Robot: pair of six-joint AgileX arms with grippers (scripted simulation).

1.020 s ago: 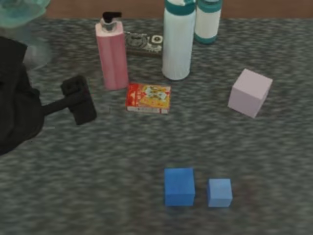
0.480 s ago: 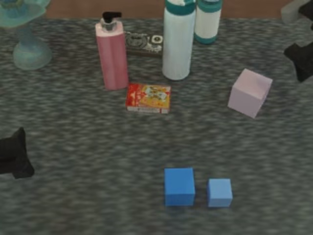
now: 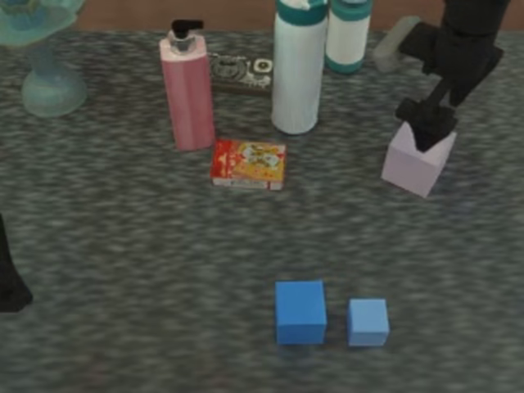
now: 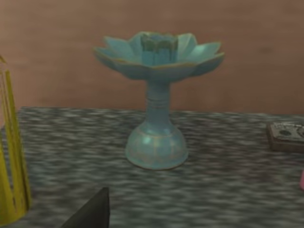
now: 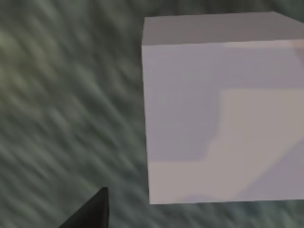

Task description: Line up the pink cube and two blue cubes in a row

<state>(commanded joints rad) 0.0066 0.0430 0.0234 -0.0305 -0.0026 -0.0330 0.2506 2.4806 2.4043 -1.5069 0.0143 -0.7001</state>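
Pink cube at right of frame, apart from the two blue cubes low centre, now has the right gripper arrived above it, grip state unclear, left arm withdrawn.

Matte pink cube on a rough, speckled table.
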